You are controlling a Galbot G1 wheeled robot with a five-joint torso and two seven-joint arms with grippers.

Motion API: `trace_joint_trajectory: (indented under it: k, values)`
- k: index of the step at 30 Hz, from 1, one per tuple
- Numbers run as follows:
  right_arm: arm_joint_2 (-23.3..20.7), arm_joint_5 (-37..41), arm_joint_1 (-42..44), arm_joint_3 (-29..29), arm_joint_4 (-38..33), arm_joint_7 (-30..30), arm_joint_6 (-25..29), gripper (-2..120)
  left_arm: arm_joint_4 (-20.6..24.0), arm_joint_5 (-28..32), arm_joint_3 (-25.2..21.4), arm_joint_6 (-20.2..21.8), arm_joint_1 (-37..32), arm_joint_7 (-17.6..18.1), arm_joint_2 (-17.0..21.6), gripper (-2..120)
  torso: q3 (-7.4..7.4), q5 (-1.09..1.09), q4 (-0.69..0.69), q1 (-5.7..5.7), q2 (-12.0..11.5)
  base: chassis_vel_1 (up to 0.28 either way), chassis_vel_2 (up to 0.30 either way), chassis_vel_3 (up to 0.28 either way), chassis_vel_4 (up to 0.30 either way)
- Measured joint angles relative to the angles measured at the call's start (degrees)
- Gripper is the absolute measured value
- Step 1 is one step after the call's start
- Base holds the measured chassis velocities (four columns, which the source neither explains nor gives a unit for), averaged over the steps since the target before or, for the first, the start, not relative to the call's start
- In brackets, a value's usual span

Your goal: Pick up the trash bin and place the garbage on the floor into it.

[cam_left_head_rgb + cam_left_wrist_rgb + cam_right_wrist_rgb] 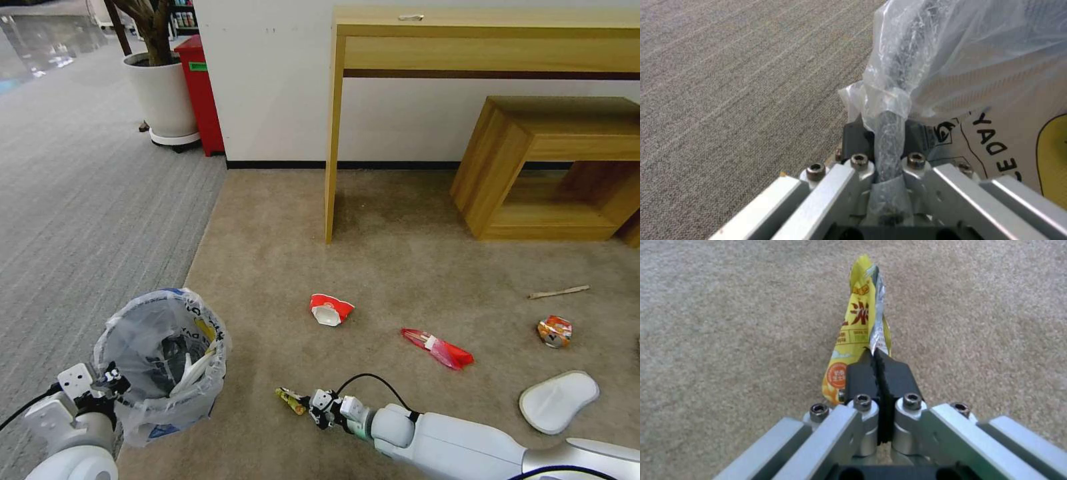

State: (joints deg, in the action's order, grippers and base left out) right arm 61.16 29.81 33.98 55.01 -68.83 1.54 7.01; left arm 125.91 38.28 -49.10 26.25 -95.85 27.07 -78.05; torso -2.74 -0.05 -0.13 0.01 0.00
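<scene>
The trash bin, lined with a crinkled clear bag with blue print, hangs at lower left. My left gripper is shut on its rim, and the left wrist view shows the bin's rim clamped between the pads. To the right of the bin, my right gripper is shut on a yellow wrapper, low over the carpet. The right wrist view shows the yellow wrapper pinched at its end. More garbage lies on the carpet: a crushed red cup, a red wrapper, an orange can, a wooden stick, a white slipper.
A tall wooden desk and a low wooden bench stand against the wall at the back right. A white plant pot and a red box stand at the back left. Grey carpet stretches along the left.
</scene>
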Motion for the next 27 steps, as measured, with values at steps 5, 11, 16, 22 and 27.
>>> trace_joint_trajectory:
  k: [5,11,16,22,27]
  values:
    - [-0.78,-0.04,0.21,-0.65,-0.12,0.05,0.42,0,-0.22,0.02,-0.02,-0.01,0.13,-0.03,0.35,0,0.0,0.01,0.0,0.0,0.0,0.0,0.0,0.0,0.0]
    - [-2.82,0.35,0.43,-2.14,-1.33,0.28,1.24,0,-0.89,-0.01,0.25,-0.02,0.27,-0.03,0.6,0,0.0,0.01,0.0,0.0,0.0,0.0,0.0,0.0,0.0]
    - [-4.93,1.07,0.86,-4.74,-2.84,1.58,3.05,0,-1.18,-0.11,0.7,-0.02,0.52,-0.04,0.83,0,0.0,0.01,-0.01,0.0,0.0,0.0,0.0,0.0,0.0]
    - [-7.1,2.68,1.35,-9.04,-5.43,4.33,5.98,0,-1.46,-0.59,1.25,-0.03,0.53,-0.21,1.12,0,0.0,0.01,0.0,0.0,0.0,0.0,0.0,0.0,0.0]
    - [-9.28,4.84,1.83,-13.9,-8.94,6.61,7.78,0,-1.48,-0.98,1.63,-0.24,0.27,-0.62,1.64,0,0.0,0.01,0.0,0.0,0.0,0.0,0.0,0.0,0.0]
